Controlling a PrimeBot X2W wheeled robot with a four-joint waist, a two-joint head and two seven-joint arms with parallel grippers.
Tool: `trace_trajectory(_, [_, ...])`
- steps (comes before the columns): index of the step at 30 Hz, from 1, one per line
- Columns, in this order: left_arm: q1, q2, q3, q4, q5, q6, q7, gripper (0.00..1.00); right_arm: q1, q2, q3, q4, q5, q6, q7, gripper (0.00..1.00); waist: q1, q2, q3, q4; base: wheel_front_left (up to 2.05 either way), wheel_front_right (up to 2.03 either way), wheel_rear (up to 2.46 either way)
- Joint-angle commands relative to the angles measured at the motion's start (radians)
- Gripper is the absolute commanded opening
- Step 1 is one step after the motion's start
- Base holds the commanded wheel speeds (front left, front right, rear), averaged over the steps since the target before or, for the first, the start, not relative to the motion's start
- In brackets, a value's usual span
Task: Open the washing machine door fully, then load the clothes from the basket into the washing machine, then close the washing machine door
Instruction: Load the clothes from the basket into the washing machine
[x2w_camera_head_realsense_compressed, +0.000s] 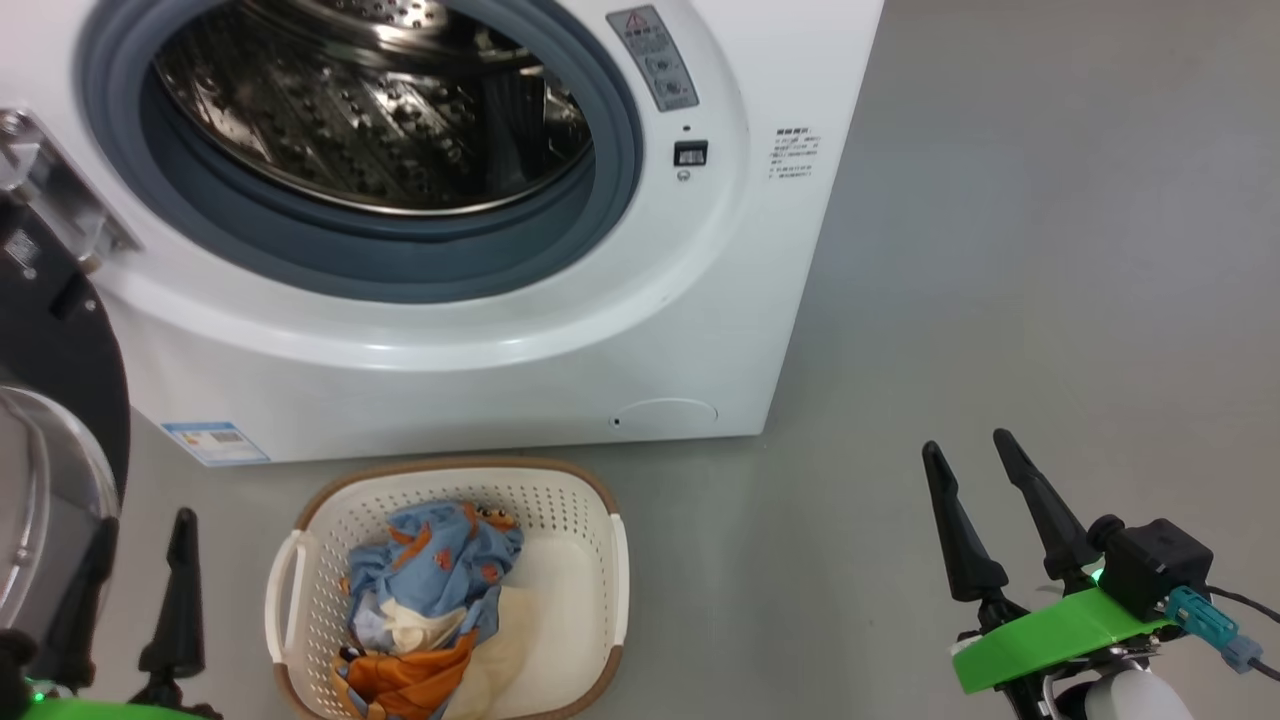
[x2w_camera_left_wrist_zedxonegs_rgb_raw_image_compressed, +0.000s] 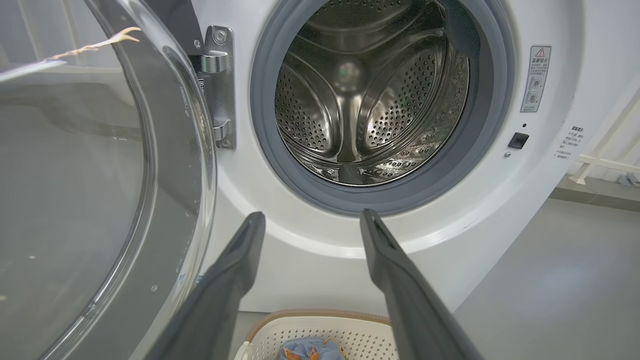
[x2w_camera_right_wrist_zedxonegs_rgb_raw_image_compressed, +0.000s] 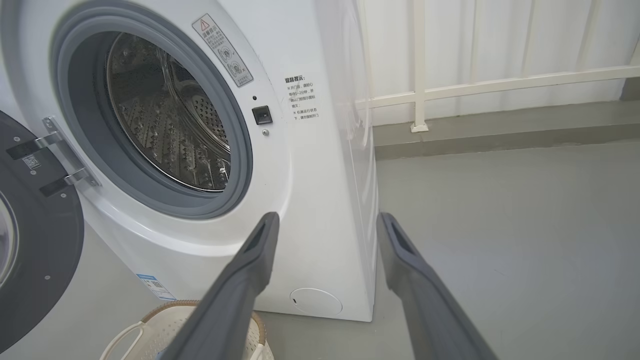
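Both arms hover low, fingers pointing toward the white washing machine (x2w_camera_head_realsense_compressed: 500, 340). Left gripper (x2w_camera_left_wrist_zedxonegs_rgb_raw_image_compressed: 312, 215) and right gripper (x2w_camera_head_realsense_compressed: 967, 442): jaws spread wide, empty. The washing machine door (x2w_camera_right_wrist_zedxonegs_rgb_raw_image_compressed: 40, 240), glossy black with a domed glass bowl, stands open at left, apparently fully. The perforated cream basket (x2w_camera_head_realsense_compressed: 450, 468) sits before the machine, holding crumpled blue, orange and cream clothes (x2w_camera_head_realsense_compressed: 430, 580).

Grey warning label (x2w_camera_right_wrist_zedxonegs_rgb_raw_image_compressed: 222, 50) with red triangle sign on washer (x2w_camera_head_realsense_compressed: 500, 380) front, right of opening. Black Chinese print (x2w_camera_right_wrist_zedxonegs_rgb_raw_image_compressed: 302, 97) further right, too small to read. Blue sticker (x2w_camera_head_realsense_compressed: 215, 442) lower left, unreadable. Code tag (x2w_camera_right_wrist_zedxonegs_rgb_raw_image_compressed: 31, 161) on door (x2w_camera_right_wrist_zedxonegs_rgb_raw_image_compressed: 45, 240).
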Motion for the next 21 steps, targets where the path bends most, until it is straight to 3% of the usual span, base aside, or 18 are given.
trace_trajectory(1, [-0.051, 0.040, 0.035, -0.014, -0.009, -0.003, -0.009, 1.00, -0.031, 0.004, 0.028, -0.031, -0.015, 0.003, -0.012, 1.00, -0.0001, 0.0000, 0.037, -0.005, 0.00, 0.00, 0.00])
trace_trajectory(21, [-0.145, 0.143, -0.014, 0.030, -0.088, -0.005, -0.009, 1.00, -0.099, 0.044, 0.042, -0.072, -0.049, 0.003, -0.012, 1.00, -0.0001, 0.0000, 0.247, -0.061, 0.00, 0.00, 0.00])
